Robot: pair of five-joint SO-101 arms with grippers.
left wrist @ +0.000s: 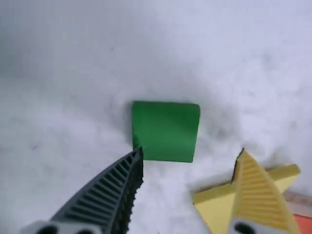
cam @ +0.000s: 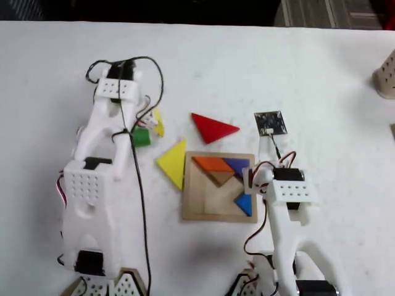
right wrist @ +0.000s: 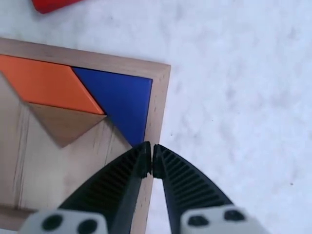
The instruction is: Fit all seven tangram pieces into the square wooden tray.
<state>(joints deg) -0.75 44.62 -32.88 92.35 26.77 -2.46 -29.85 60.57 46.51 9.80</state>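
Observation:
The square wooden tray [cam: 191, 213] holds an orange parallelogram [cam: 212, 163], a dark blue triangle [cam: 239, 166], a brown triangle [cam: 220, 177] and a light blue triangle [cam: 245, 202]. A red triangle [cam: 213, 127] lies beyond the tray, and a big yellow triangle [cam: 174, 163] lies at its left. The green square [left wrist: 165, 130] lies further left. My left gripper [left wrist: 190, 152] stands open just short of the square, with its black finger [left wrist: 114, 192] and yellow finger [left wrist: 258, 190] apart. My right gripper [right wrist: 151, 151] is shut on nothing, its tips over the tray's right rim [right wrist: 158, 92] beside the dark blue triangle [right wrist: 122, 97].
A small dark circuit board [cam: 270, 123] with a cable lies behind the right arm. A beige object [cam: 386, 77] stands at the table's right edge. A black cable [cam: 142, 203] runs along the left arm. The table's far edge [cam: 197, 23] borders a dark floor.

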